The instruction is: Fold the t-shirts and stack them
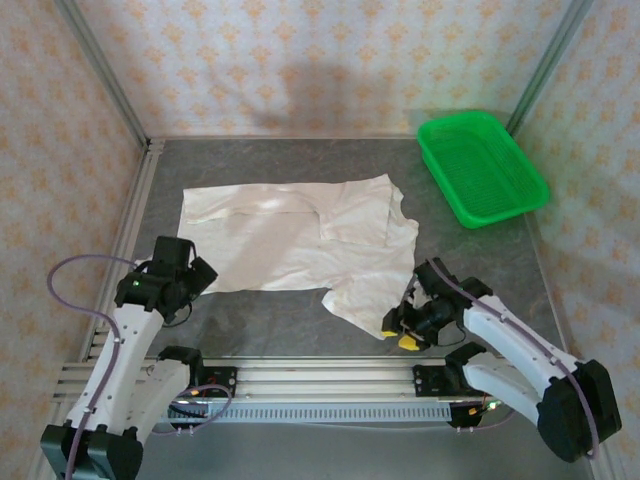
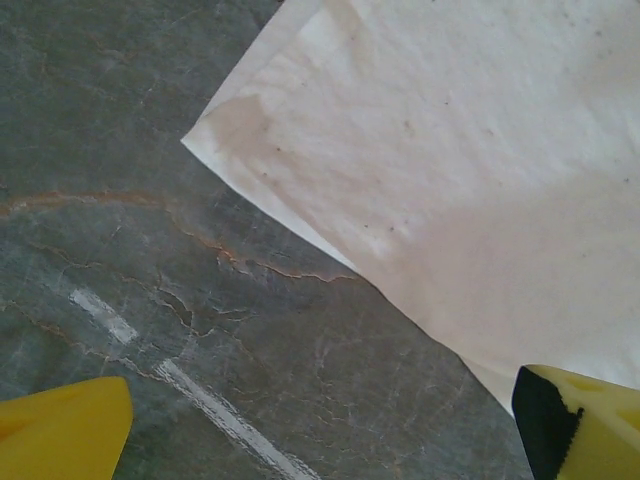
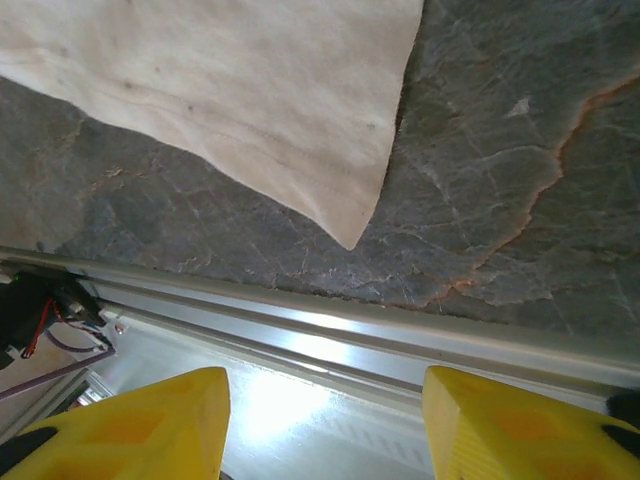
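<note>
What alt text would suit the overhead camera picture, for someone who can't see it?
A white short-sleeved cloth t-shirt lies spread on a grey marbled table, a green plastic basket at the far right. Two white robot arms reach from the near edge: the left arm by the shirt's near-left corner, the right arm by its near-right tip.

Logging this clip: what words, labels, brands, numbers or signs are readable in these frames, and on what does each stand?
No readable text anywhere.
White short-sleeved cloth t-shirt: only tiny dark specks in the wrist views, no letters to make out.
Green plastic basket: no label visible.
Patterned wallpaper: repeating orange ornament, no writing.
Grey stone-look table: veins and a pale streak, no characters.
</note>
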